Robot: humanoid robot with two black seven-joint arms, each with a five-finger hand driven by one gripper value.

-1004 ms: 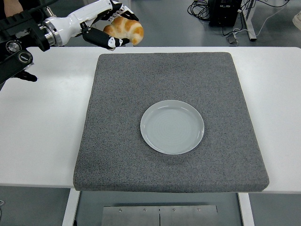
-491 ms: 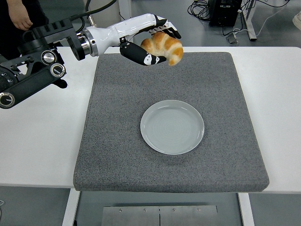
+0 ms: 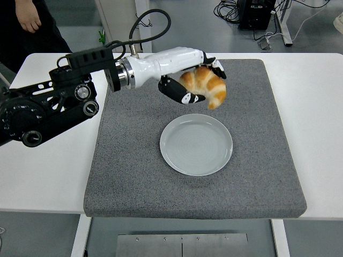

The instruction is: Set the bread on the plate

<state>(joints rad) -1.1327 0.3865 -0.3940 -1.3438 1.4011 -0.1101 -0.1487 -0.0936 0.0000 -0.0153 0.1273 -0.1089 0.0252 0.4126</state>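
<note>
Item: bread (image 3: 206, 85), one piece, croissant type. It was held in the left hand (image 3: 190, 75), whose fingers were curled over the top and far side of it, with the thumb closed in from below.

Change recorded: across the last second the arm had been swung in from the far left corner of the table (image 3: 43, 166), and the bread had been carried from beyond the far edge of the grey mat (image 3: 134, 176) to a position over the mat, just beyond the far rim of the plate (image 3: 196, 144). It was seen raised above the mat, apart from the plate and not yet over its centre.

Bearing on the task: the carry was judged to be nearly done. A short further travel toward the near side and a lowering were judged to be left, followed by release.

Appearance of the bread: crescent-shaped, golden-brown, darker along the ridged crust, paler at the folds. One tapered end was pointed down and to the right, clear of the fingers. The surface was glossy; whether it was real or a replica could not be told.

Plate: round, pale grey-green, set near the middle of the mat, nothing on it.

Right hand: not seen.

Other: part of a person (image 3: 32, 24) was noted at the top left corner.
</note>
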